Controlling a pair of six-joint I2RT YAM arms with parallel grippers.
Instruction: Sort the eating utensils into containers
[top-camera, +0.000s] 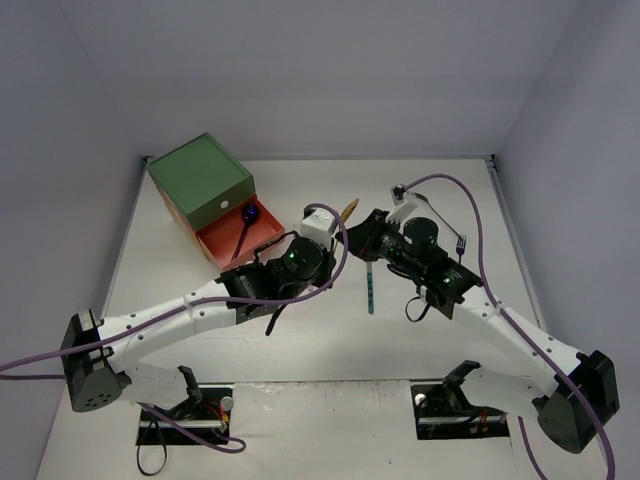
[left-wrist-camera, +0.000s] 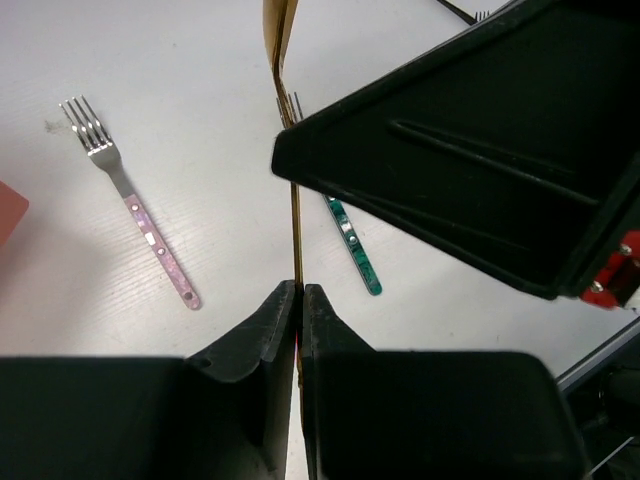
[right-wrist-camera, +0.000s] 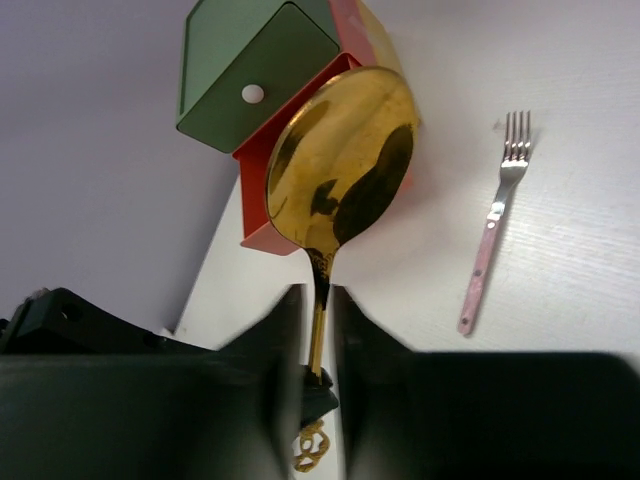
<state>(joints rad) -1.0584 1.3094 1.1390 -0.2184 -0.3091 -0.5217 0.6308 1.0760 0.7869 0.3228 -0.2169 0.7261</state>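
Shiny gold metal spoon (right-wrist-camera: 340, 160) hanging between both arms

Left end effector (left-wrist-camera: 299, 290) is pinched shut on its thin handle. Right end effector (right-wrist-camera: 318, 295) sits slightly parted around the same handle, bowl poking far. Open orange-red drawer (top-camera: 222, 250) lies far-left, left arm nearer, open table (top-camera: 330, 350) between.

A gold spoon (right-wrist-camera: 340, 160) stands within the barely parted right claw (right-wrist-camera: 318, 305).
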